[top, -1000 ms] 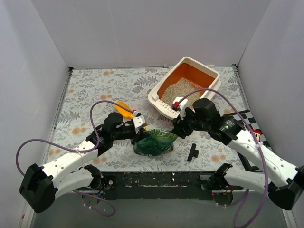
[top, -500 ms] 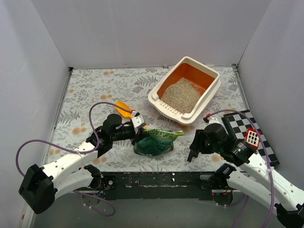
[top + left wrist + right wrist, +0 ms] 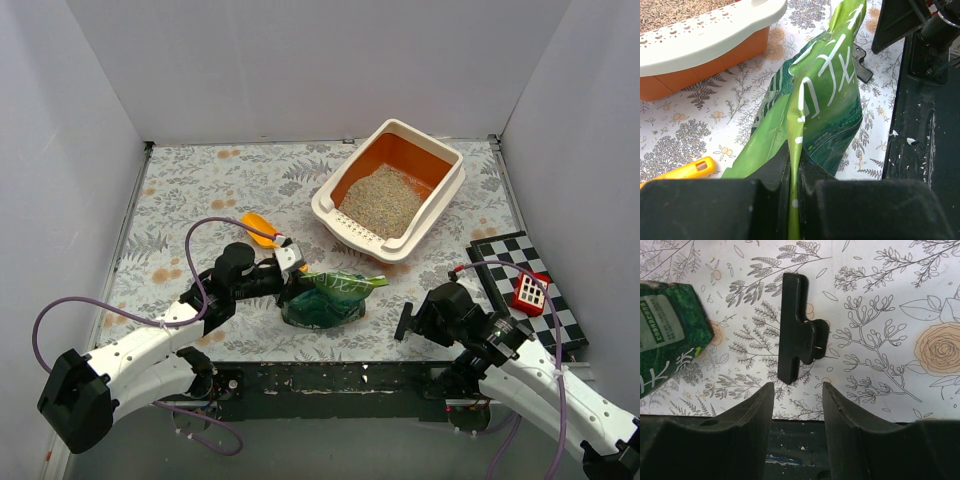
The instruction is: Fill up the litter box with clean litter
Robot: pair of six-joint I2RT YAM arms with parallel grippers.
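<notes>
Beige clean litter (image 3: 380,200) inside litter box (image 3: 322,205)

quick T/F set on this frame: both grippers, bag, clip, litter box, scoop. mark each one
1. The left gripper has its jaws shut on an edge of the green bag. True.
2. The litter box has nothing in it. False: a pile of clean litter lies inside.
3. The right gripper is clamped on the black clip. False: its jaws are open and the clip lies on the table ahead of them.
4. The orange scoop lies on the table, outside the litter box. True.
</notes>
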